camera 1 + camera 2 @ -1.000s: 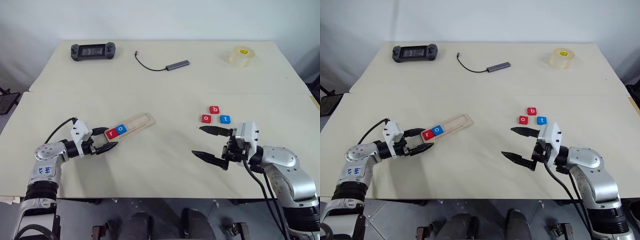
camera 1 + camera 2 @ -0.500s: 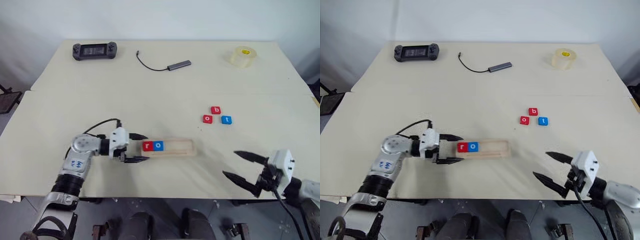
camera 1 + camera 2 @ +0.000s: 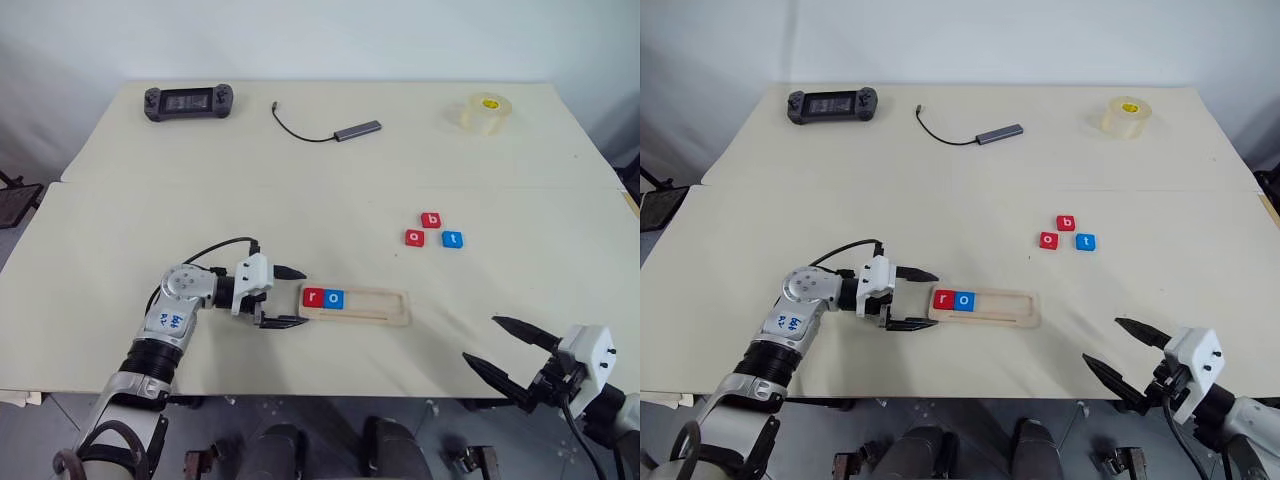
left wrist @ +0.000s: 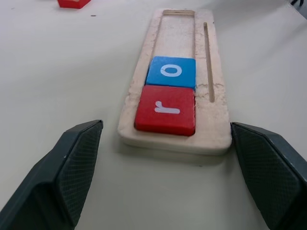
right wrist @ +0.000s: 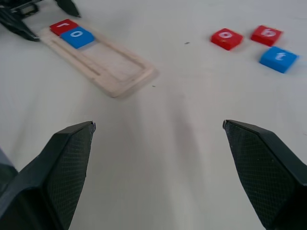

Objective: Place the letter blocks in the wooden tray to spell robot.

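Now that my left end effector point(image 3: 288, 297) has slid the tray point(image 3: 356, 305) rightward, r and o sit nearer b, o, t.
Both end effectors gape empty; left fingers seemingly just clear of the tray; right point(image 3: 505, 350) pulled back.

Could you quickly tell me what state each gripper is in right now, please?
Left gripper: open, holding nothing, its fingers either side of the wooden tray's end.
Right gripper: open, holding nothing.

wooden tray point(image 4: 211, 112): pale raw wood, rough edges
letter blocks point(image 4: 166, 110): smooth, matt
table point(image 3: 300, 190): matt cream
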Motion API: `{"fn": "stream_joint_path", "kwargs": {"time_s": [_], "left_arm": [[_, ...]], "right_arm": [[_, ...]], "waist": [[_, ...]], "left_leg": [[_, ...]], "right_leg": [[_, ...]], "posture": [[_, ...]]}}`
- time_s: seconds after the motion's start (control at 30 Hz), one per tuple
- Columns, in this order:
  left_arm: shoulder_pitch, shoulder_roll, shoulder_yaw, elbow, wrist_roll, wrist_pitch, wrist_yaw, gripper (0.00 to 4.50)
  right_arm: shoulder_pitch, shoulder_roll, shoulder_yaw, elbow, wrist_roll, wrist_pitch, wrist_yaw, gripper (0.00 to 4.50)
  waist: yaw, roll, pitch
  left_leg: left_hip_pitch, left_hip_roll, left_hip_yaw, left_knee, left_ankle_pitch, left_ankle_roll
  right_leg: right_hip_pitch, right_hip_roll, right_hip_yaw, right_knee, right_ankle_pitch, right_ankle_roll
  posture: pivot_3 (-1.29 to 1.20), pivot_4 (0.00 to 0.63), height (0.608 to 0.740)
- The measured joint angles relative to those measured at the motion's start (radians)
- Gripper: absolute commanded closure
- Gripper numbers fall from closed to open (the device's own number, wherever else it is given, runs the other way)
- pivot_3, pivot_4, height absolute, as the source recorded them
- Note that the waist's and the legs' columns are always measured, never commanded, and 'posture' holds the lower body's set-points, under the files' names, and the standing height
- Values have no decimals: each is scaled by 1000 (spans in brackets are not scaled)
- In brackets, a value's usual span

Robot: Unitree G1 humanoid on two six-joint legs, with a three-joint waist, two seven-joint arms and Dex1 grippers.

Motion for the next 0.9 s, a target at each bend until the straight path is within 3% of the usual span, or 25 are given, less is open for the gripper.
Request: {"fn": "stream_joint_path", "kwargs": {"time_s": [0.27,0.43,0.6,0.8,0.9], "left_arm": [[107,108,132,-53,-86,-19,-39,27],[155,107,157,-100,-114,-30,-39,27],[180,97,161,-198,-163,40,-26,27],[228,92,167,-265,-181,90,25,27],[258,94,169,-290,-181,108,43,27]], "right_arm": [[52,77,-96,62,-1,-81,-53,0],[-29,88,-75,70,-14,-90,-108,0],[-249,24,-8,44,-22,61,-247,0],[-706,-95,149,102,-11,543,-487,0],[-919,-92,236,191,-10,751,-559,0]], "waist": [[-2,0,0],[-2,0,0],[-8,2,-1],[-17,2,-1],[-16,2,-1]], "left_leg": [[1,0,0,0,0,0],[1,0,0,0,0,0],[1,1,0,0,0,-1],[-1,1,0,0,0,-1],[-4,1,-1,0,0,-1]], "right_leg": [[0,0,1,0,0,0],[1,0,1,0,0,0],[0,0,1,1,0,-1],[-4,-1,1,2,-1,-2],[-7,-1,0,3,-1,-2]], "posture": [[0,150,740],[0,150,740],[0,150,740],[0,150,740],[0,150,740]]}}
